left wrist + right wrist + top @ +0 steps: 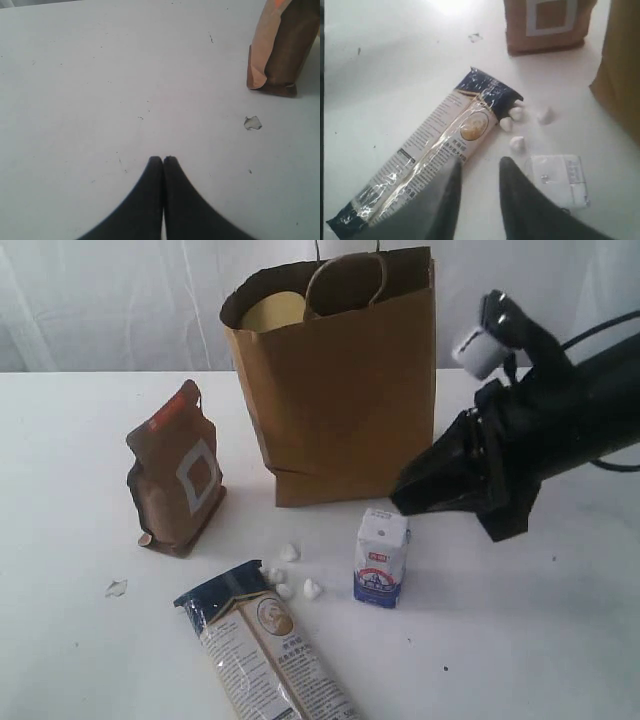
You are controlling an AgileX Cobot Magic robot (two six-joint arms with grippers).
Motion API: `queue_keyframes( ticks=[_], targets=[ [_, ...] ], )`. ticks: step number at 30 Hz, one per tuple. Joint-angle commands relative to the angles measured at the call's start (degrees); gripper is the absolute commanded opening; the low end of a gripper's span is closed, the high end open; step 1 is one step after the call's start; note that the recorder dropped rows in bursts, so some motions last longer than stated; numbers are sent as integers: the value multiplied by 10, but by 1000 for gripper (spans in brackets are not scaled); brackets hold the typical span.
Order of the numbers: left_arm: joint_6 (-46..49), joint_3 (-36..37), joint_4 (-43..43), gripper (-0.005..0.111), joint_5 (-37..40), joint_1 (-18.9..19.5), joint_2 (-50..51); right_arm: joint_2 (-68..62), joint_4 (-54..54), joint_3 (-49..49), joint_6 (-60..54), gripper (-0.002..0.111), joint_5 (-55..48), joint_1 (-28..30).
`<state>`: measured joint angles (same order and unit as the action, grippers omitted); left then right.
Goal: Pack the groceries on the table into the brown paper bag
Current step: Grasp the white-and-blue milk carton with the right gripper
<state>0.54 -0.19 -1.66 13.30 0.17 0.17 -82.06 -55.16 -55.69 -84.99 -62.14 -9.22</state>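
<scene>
bag upright, four grocery items on table, right jaws apart

exterior: brown paper bag [345, 390] stands at the back of the table [70, 660]. only this view shows its mouth, with a tan lid [272, 310] inside. pouch [178, 480] left of the bag, carton [381, 558] in front, white lumps [290, 575] by the noodle packet [265, 640]. right gripper [398, 502] hangs near the bag's front.

left wrist: left gripper [163, 160] jaws pressed together, empty, over bare table; pale scrap [252, 122] beyond.

right wrist: jaw gap visible only here; jaws apart, nothing between, above packet and carton.

The brown paper bag [345, 390] is stood upright on the surface [560, 640]; before it are set the pouch [175, 480], carton [382, 558], flat-lying noodle packet [265, 650] and white lumps [290, 575].
</scene>
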Motion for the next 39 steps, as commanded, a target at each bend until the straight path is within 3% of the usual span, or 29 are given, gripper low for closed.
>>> queue_keyframes(
  ticks=[1,3,5,19,24,32,39],
  targets=[
    [-5,2,0,0,0,-3,-2,-19,-15,33,-46,64,70,-21],
    [-5,2,0,0,0,-3,-2,-29,-19,42,-46,80,116,-27],
    [-5,2,0,0,0,-3,-2,-39,-19,45,-47,88,152,-30],
    [-5,2,0,0,0,-3,-2,-157,-78,45,-153,88,226,-62],
    [-5,2,0,0,0,-3,-2,-157,-116,45,-148,75,224,-62],
    [-5,2,0,0,0,-3,-2,-157,-121,44,-123,25,181,-62],
    [-5,2,0,0,0,-3,-2,-126,-117,44,-94,10,170,-62]
  ],
)
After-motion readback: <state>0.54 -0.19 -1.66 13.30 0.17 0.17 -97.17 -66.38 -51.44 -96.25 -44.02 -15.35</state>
